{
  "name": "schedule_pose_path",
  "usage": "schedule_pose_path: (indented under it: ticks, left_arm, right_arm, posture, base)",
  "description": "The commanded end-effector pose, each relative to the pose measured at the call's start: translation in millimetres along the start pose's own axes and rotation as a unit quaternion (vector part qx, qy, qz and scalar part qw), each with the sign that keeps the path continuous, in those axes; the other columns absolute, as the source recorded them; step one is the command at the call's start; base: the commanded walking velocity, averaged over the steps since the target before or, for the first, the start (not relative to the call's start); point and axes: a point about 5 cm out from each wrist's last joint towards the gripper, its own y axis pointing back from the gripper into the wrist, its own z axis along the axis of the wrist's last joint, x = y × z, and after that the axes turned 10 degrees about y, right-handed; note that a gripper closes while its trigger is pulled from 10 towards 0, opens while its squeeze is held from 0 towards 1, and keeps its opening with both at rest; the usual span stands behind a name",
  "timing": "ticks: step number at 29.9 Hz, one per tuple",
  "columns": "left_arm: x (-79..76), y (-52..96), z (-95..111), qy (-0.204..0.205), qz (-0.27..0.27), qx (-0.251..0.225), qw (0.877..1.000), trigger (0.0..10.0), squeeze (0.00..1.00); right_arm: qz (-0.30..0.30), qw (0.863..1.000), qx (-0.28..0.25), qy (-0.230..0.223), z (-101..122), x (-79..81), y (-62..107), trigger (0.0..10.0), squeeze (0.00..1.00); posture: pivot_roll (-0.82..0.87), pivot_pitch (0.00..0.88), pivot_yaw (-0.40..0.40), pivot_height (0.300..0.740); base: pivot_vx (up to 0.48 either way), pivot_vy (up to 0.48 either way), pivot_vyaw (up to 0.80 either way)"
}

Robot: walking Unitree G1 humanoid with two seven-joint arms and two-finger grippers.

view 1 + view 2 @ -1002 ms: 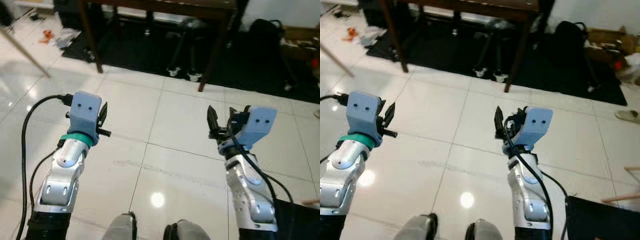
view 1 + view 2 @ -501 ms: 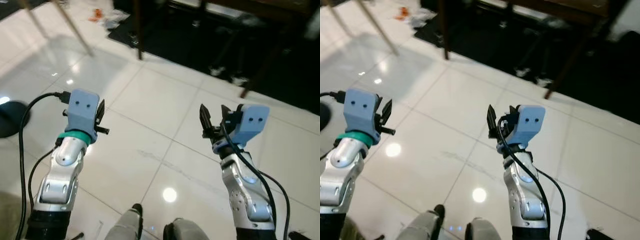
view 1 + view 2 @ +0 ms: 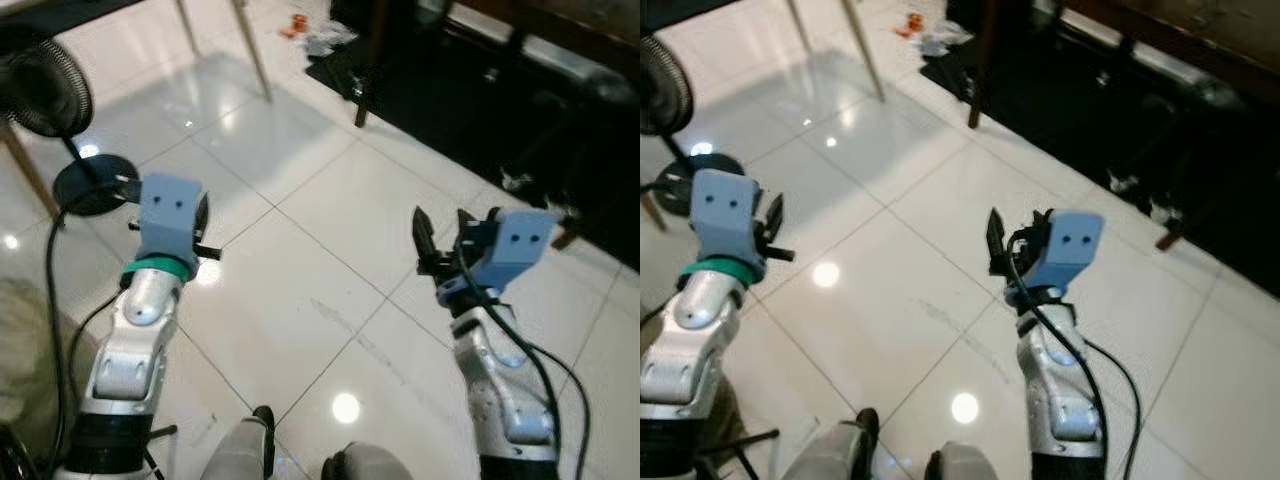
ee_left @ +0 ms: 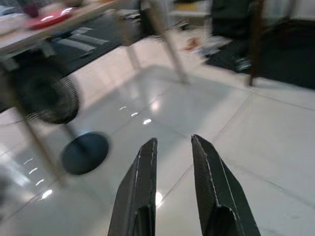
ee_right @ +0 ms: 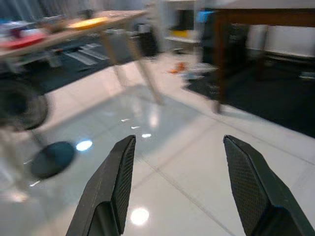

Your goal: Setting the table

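Both arms are raised in front of me over a glossy white tile floor [image 3: 300, 300]. My left gripper [image 3: 204, 232] is empty, and its two black fingers [image 4: 147, 167] stand a narrow gap apart. My right gripper [image 3: 440, 222] is open wide, with only floor between its fingers [image 5: 118, 172]. In the wrist views a light wooden table [image 5: 74, 32] stands far ahead. It carries a red plate [image 4: 47, 19] and a yellow dish [image 5: 88, 22], both blurred.
A black standing fan [image 3: 45, 95] with a round base [image 3: 90, 185] stands at the left. Slanted light table legs [image 3: 250, 50] rise behind it. A dark wooden table [image 3: 560, 25] over a black mat [image 3: 450, 110] fills the upper right. Small litter [image 3: 320, 35] lies beside the mat.
The whole picture has shifted as the camera swung left, which brought the fan and the light table legs into view. Both arms keep the same pose and the same finger gaps.
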Motion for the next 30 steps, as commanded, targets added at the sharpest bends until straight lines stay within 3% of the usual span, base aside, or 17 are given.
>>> schedule_pose_path:
  ticks: [1,9,30]
  left_arm:
    - [-1.0,0.9,-5,-0.005,0.006,0.012,1.000,10.0,0.00]
    - [8.5,-4.5,-7,-0.020,0.066,0.016,0.997,10.0,0.00]
    - [6.1,-9.8,-6,-0.017,0.071,0.008,0.997,10.0,0.00]
  right_arm:
    - [-0.006,1.000,0.011,-0.003,-4,-3.6,2.4,10.0,0.00]
    - [-0.009,1.000,-0.002,-0.011,1,-3.6,0.1,10.0,0.00]
    - [0.000,1.000,-0.009,-0.004,3,-3.7,-2.5,10.0,0.00]
  posture:
    - [0.02,0.039,0.004,0.740]
    - [0.02,0.037,0.001,0.740]
    - [0.02,0.017,0.002,0.740]
  base:
    - [0.000,0.000,0.76]
    - [0.317,0.000,0.25]
    - [0.444,0.000,0.00]
